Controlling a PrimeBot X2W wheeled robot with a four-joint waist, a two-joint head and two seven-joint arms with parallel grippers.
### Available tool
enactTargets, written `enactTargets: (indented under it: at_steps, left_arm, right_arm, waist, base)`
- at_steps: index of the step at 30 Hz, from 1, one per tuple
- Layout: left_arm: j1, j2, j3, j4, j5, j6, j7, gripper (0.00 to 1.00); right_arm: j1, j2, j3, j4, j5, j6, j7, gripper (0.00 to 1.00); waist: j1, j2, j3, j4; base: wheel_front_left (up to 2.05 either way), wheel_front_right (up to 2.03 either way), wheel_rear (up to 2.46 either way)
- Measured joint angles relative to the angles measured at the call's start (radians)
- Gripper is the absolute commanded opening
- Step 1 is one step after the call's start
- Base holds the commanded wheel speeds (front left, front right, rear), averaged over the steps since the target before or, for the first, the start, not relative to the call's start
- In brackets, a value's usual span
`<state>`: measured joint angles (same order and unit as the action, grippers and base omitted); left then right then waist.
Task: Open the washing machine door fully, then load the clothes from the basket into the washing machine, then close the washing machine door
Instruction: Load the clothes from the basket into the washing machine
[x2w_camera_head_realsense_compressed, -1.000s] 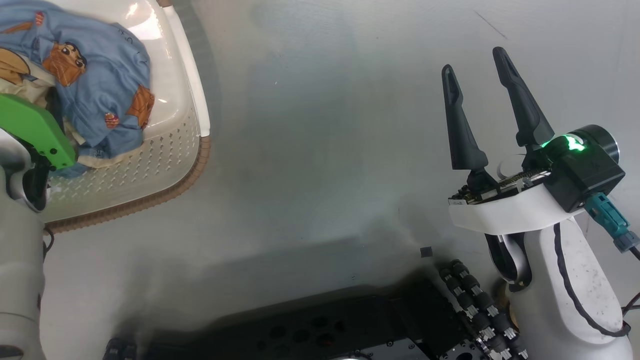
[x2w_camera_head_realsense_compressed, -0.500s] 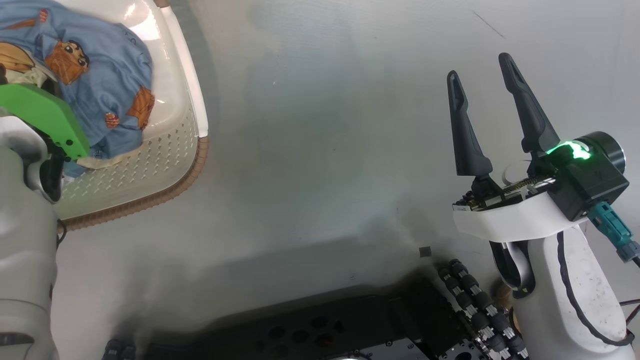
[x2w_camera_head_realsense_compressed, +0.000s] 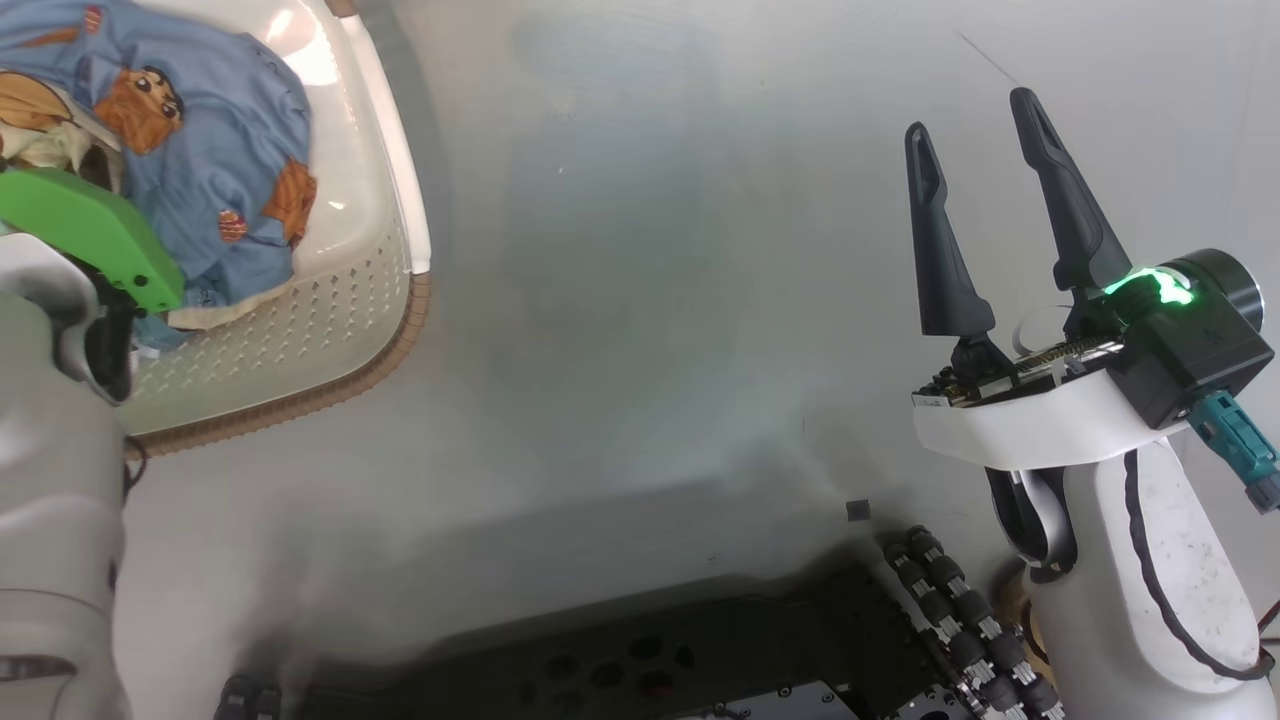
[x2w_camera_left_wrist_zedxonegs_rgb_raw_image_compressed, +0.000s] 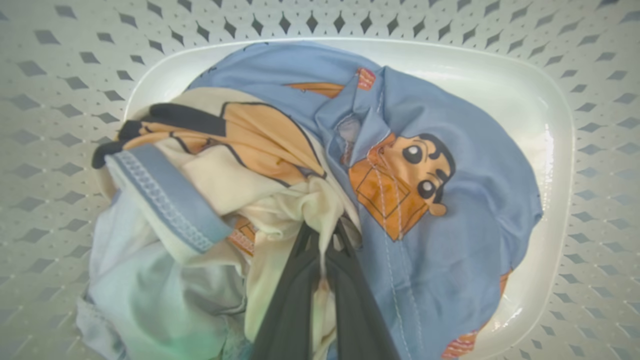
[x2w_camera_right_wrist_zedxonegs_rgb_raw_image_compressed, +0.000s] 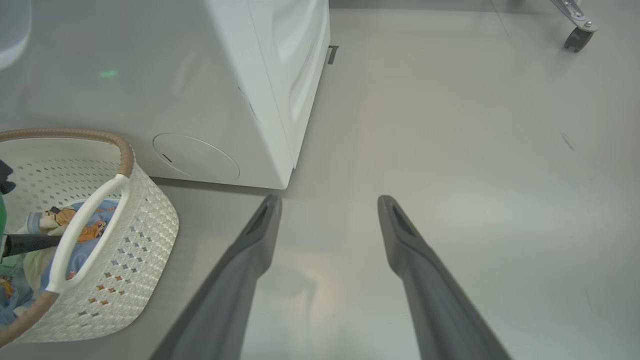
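- The clothes (x2w_camera_left_wrist_zedxonegs_rgb_raw_image_compressed: 435, 165) are bundled inside the basket (x2w_camera_head_realsense_compressed: 340, 320) and rest on its smooth bottom; a bare strip of that bottom is left along one side of the bundle.
- The left gripper (x2w_camera_left_wrist_zedxonegs_rgb_raw_image_compressed: 324, 232) is seen reaching down into the basket, its two dark fingers pinched together on a cream fold near the middle of the bundle.
- The bundle is ringed on all sides by the basket's perforated walls; the top is open, edged by the brown woven rim and a white handle (x2w_camera_right_wrist_zedxonegs_rgb_raw_image_compressed: 82, 230).
- A green cover (x2w_camera_head_realsense_compressed: 85, 235) on the left arm is seen above the basket, hiding part of the clothes in the head view.
- The right gripper (x2w_camera_head_realsense_compressed: 970, 112) is held well apart from the basket, its fingers spread wide with nothing between them.
- A broad stretch of bare grey floor (x2w_camera_head_realsense_compressed: 650, 300) lies open between the basket and the right gripper.
- The washing machine (x2w_camera_right_wrist_zedxonegs_rgb_raw_image_compressed: 270, 90) is seen just behind the basket; a round flap (x2w_camera_right_wrist_zedxonegs_rgb_raw_image_compressed: 195, 157) is set low on its face, near the basket's rim.
- The robot's dark base (x2w_camera_head_realsense_compressed: 650, 660) is seen on the floor, apart from the basket.
- A caster wheel (x2w_camera_right_wrist_zedxonegs_rgb_raw_image_compressed: 577, 37) is seen far from the basket, past the machine's corner.
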<state>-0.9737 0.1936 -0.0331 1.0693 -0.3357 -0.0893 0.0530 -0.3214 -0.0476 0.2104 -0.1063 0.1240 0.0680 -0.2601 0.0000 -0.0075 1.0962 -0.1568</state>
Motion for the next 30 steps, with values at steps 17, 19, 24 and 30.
enactTargets:
  at_steps: [17, 19, 24, 30]
  left_arm:
    - [0.084, -0.086, 0.028, 0.03, -0.066, -0.027, -0.193, 0.0]
    - [0.103, -0.091, 0.027, 0.032, -0.071, -0.03, -0.214, 0.0]
    - [0.146, -0.102, 0.026, 0.032, -0.08, -0.034, -0.265, 0.0]
    - [0.206, -0.121, 0.018, 0.024, -0.089, -0.035, -0.285, 0.0]
  right_arm:
    - [-0.044, -0.002, -0.026, 0.093, 0.048, 0.0, 0.0, 1.0]
    - [-0.044, -0.002, -0.031, 0.103, 0.054, 0.0, 0.0, 1.0]
    - [-0.044, -0.002, -0.044, 0.117, 0.068, 0.0, 0.0, 1.0]
    - [-0.041, -0.002, -0.067, 0.135, 0.075, 0.0, 0.0, 1.0]
  waist:
    - [0.0, 0.0, -0.147, 0.043]
    - [0.0, 0.0, -0.173, 0.049]
    - [0.0, 0.0, -0.24, 0.063]
    - [0.0, 0.0, -0.323, 0.081]
  base:
    - [0.0, 0.0, 0.0]
    - [0.0, 0.0, 0.0]
    - [0.0, 0.0, 0.0]
    - [0.0, 0.0, 0.0]
